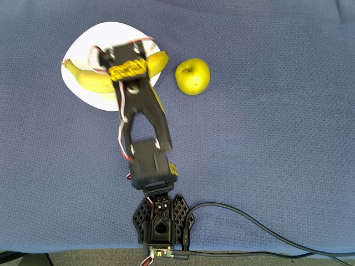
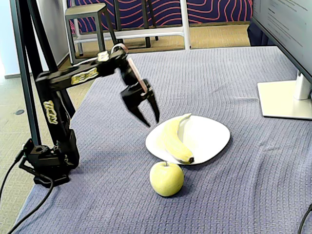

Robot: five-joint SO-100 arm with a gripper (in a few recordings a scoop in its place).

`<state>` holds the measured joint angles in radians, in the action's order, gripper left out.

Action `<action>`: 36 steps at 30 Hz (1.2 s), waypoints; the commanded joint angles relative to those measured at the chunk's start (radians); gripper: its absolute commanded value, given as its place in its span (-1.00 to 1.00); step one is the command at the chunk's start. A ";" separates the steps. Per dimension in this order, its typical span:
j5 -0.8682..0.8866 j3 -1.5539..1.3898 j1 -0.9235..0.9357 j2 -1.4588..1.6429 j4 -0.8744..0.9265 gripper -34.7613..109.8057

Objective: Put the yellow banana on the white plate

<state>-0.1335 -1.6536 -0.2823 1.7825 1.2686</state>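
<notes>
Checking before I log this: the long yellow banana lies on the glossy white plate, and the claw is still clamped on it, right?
Not quite. In the fixed view the claw hangs open above, clear of the long yellow banana, which does lie on the glossy white plate.

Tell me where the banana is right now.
The yellow banana lies on the white plate, toward its left side in the fixed view, just behind the apple.

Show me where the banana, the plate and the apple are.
yellow banana (image 2: 173, 139), fixed view, middle of its body.
white plate (image 2: 209, 134), fixed view, bare dished centre.
apple (image 1: 192, 76), overhead view, its top.
</notes>
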 commanded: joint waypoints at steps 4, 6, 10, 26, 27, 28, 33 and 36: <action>-0.091 -0.483 0.132 0.459 -0.160 -0.52; -0.086 -0.581 0.153 0.555 -0.187 -0.52; -0.074 -0.769 0.178 0.764 -0.235 -0.52; -0.101 -1.235 0.307 1.267 -0.250 -0.52; -0.097 -1.239 0.310 1.282 -0.241 -0.52; -0.091 -1.243 0.313 1.298 -0.236 -0.52; -0.074 -1.270 0.331 1.330 -0.216 -0.52; -0.066 -1.278 0.345 1.335 -0.202 -0.52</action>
<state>-0.2117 -2.9284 0.0506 3.1048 1.0538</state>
